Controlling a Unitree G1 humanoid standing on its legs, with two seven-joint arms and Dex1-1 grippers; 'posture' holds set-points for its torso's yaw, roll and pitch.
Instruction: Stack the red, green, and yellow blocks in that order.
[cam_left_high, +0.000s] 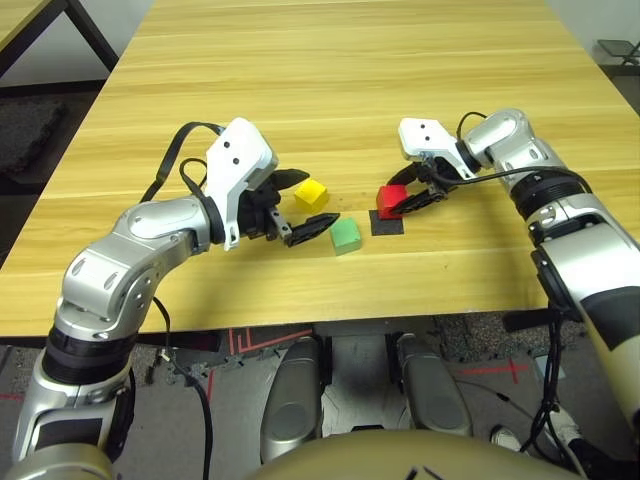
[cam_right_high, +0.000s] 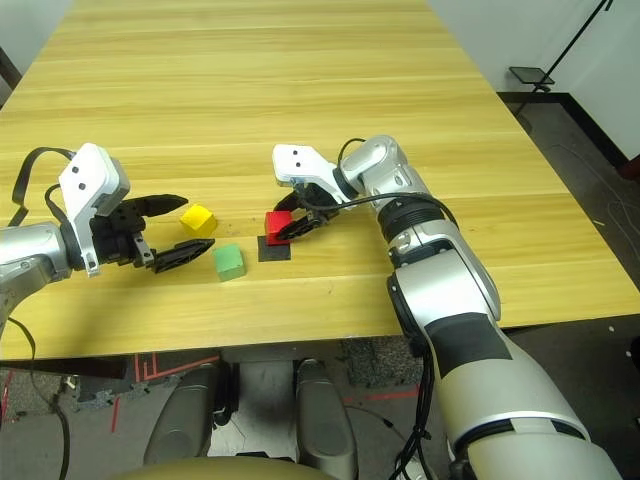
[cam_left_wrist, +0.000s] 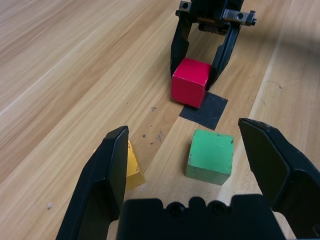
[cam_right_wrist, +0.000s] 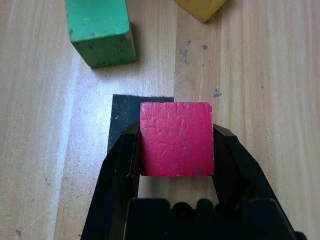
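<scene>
The wooden counter (cam_left_high: 330, 70) extends bare and wide beyond the black square patch (cam_left_high: 387, 223), which serves here as the landmark; its near edge runs a short way on the robot's side of the patch, and its right edge lies well to the patch's right. All three blocks sit clustered around the patch in the near-central part of the counter, leaving open surface on the far side and to both flanks.

The right end effector (cam_left_high: 412, 200), fingers pressed against two opposite faces, pinches the red block (cam_left_high: 391, 197). The red block is at the patch's far-right edge, partly overlapping it; whether its base rests on the patch or hangs just above cannot be determined. The green block (cam_left_high: 346, 236) lies on the counter just to the left of the patch, apart from it. The yellow block (cam_left_high: 311, 193) lies farther left and slightly beyond the green one, apart from both.

The left end effector (cam_left_high: 312, 204), fingers spread wide and holding nothing, hovers left of the patch, its tips near the green and yellow blocks, touching neither.

In the left wrist view the yellow block is partly hidden behind one finger (cam_left_wrist: 102, 180); in the right wrist view it is cut off at the frame edge.
</scene>
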